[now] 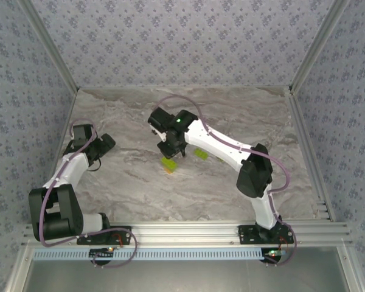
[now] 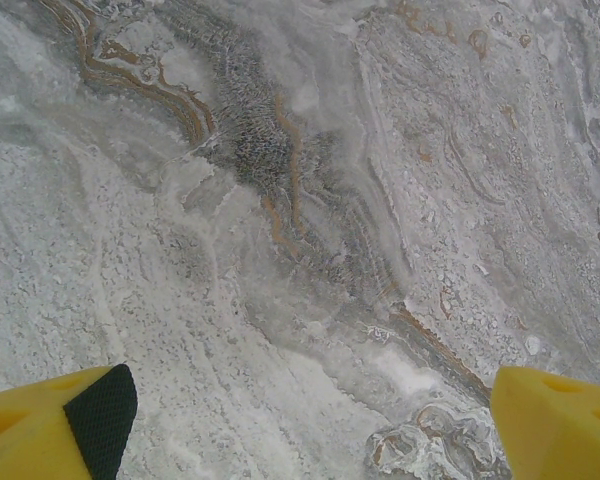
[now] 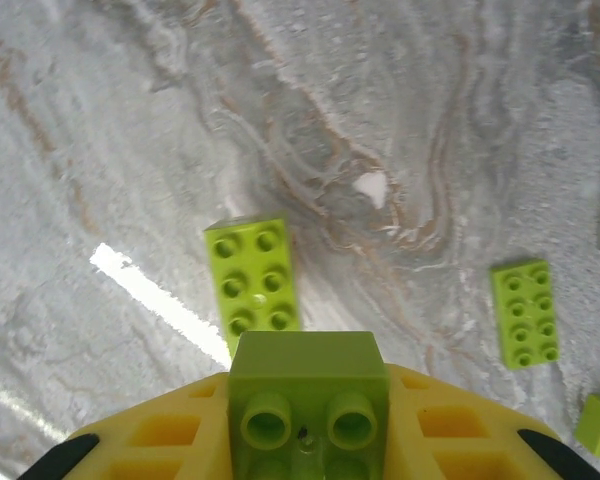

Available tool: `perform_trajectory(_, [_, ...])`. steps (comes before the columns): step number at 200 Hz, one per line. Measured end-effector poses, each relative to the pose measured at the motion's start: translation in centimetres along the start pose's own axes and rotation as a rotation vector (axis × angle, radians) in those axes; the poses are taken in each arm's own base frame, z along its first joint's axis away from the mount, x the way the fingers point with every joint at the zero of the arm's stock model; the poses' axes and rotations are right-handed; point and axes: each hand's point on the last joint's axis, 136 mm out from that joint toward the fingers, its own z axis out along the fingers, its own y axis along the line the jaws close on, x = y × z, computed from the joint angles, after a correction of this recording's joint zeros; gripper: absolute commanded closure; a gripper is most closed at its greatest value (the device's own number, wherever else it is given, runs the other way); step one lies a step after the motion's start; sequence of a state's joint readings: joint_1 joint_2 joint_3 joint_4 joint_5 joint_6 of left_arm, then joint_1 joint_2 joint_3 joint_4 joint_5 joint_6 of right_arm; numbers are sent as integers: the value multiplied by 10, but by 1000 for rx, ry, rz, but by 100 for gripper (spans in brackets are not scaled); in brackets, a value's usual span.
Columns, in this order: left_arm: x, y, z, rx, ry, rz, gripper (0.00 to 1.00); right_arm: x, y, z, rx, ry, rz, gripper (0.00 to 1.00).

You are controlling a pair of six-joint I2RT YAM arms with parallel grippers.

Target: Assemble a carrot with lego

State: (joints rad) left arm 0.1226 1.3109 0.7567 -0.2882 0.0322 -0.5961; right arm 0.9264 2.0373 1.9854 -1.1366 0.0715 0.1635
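Marbled grey tabletop (image 1: pixel 140 201), floral-papered walls (image 1: pixel 182 36) around; right gripper (image 3: pixel 305 425) pinches a lime-green brick (image 3: pixel 305 365), a loose brick (image 3: pixel 252 275) just beyond it; left gripper (image 2: pixel 310 425) spread wide.

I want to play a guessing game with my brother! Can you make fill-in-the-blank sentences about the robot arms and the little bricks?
1. The right gripper is shut on a ____ brick.
2. The left gripper hangs over the marbled table with its jaws ____.
3. The left gripper's fingers are coloured ____.
Missing words: lime-green; open; yellow.
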Motion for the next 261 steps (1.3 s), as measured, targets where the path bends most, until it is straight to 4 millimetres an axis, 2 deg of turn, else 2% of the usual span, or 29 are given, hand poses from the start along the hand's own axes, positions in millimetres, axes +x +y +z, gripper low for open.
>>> perform_trajectory(23, [0,0,0,2,1,0,7,1,8,9,-15,26,-37,67])
perform_trajectory(50, [0,0,0,2,1,0,7,4,10,22,-17,60,-52,67])
perform_trajectory(99, [0,0,0,2,1,0,7,6,12,31,-28,80,-81,66])
perform_trajectory(144, [0,0,0,2,1,0,7,10,12,49,-43,122,-108,67])
perform_trajectory(187, [0,0,0,1,1,0,7,10,8,52,-56,128,-102,67])
perform_trajectory(261, [0,0,0,1,1,0,7,10,14,53,-88,128,-102,67])
